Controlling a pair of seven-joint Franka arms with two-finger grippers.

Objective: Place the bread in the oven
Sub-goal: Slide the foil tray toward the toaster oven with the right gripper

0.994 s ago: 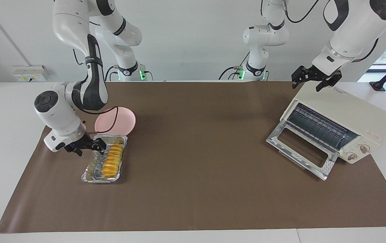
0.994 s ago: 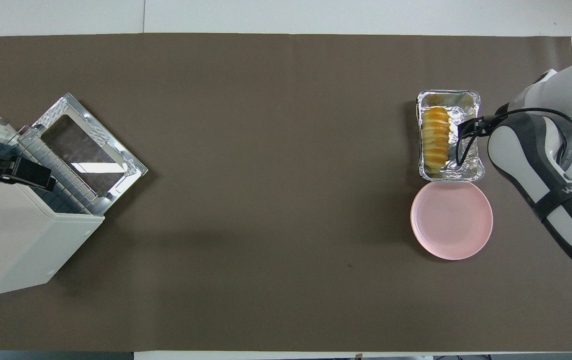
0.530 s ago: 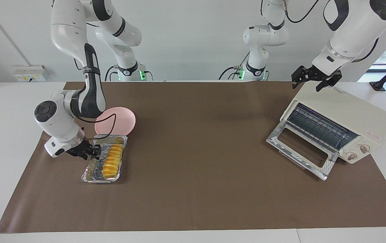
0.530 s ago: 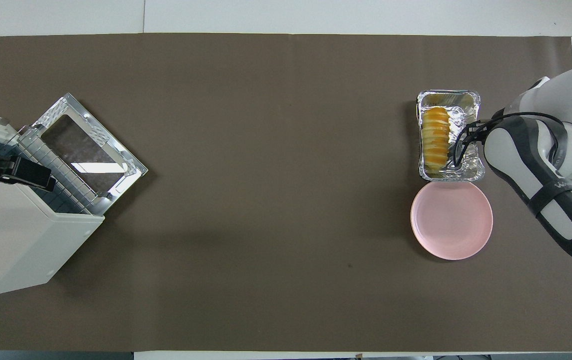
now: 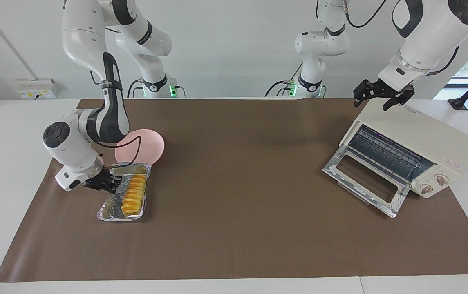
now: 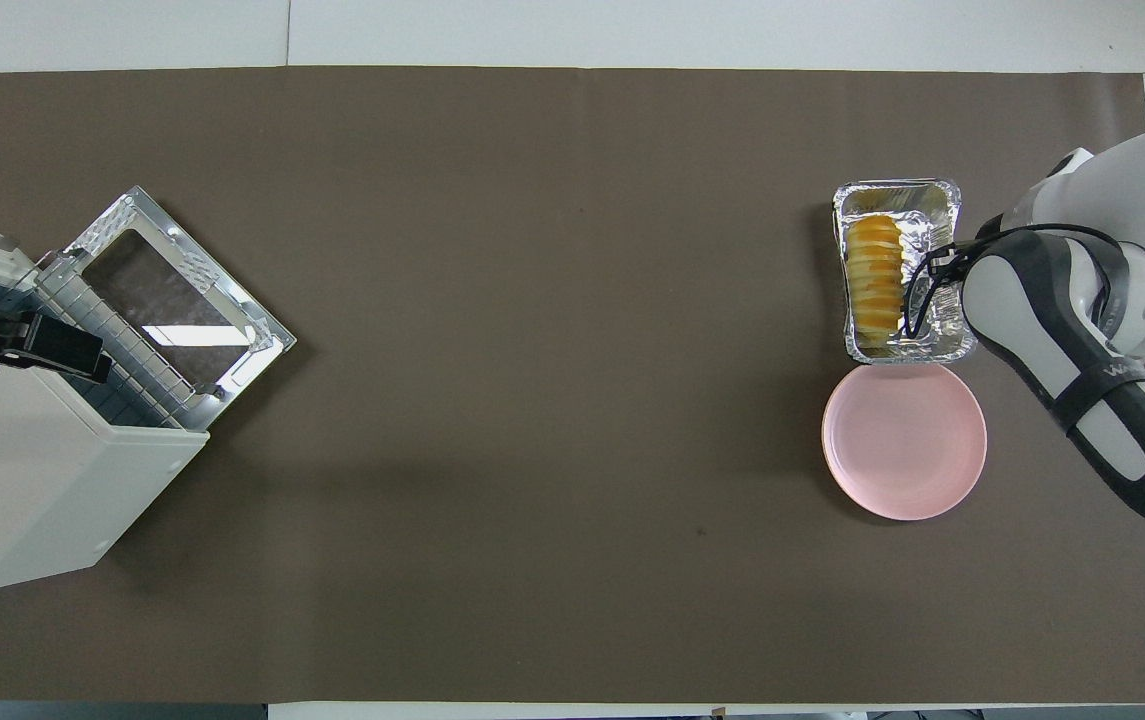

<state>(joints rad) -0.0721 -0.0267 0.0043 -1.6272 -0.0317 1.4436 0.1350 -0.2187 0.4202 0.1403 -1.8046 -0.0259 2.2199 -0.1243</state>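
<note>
The bread (image 5: 133,195) (image 6: 877,280), a ridged yellow-orange loaf, lies in a crinkled foil tray (image 5: 111,212) (image 6: 897,190) toward the right arm's end of the table. My right gripper (image 5: 113,184) (image 6: 937,275) is low at the tray's long side wall, beside the loaf, shut on that wall's rim. The cream-white oven (image 5: 422,134) (image 6: 22,480) stands at the left arm's end, its glass door (image 5: 364,179) dropped open and the wire rack showing. Over the oven's top hangs my left gripper (image 5: 381,98) (image 6: 72,350), open and holding nothing.
A round pink plate (image 5: 146,145) (image 6: 904,440) lies right beside the tray, nearer to the robots. A brown mat (image 5: 238,163) covers the table between the tray and the oven.
My right gripper has shut on the tray's side wall. The tray has shifted slightly toward the right arm's end with it. The left arm has not moved.
</note>
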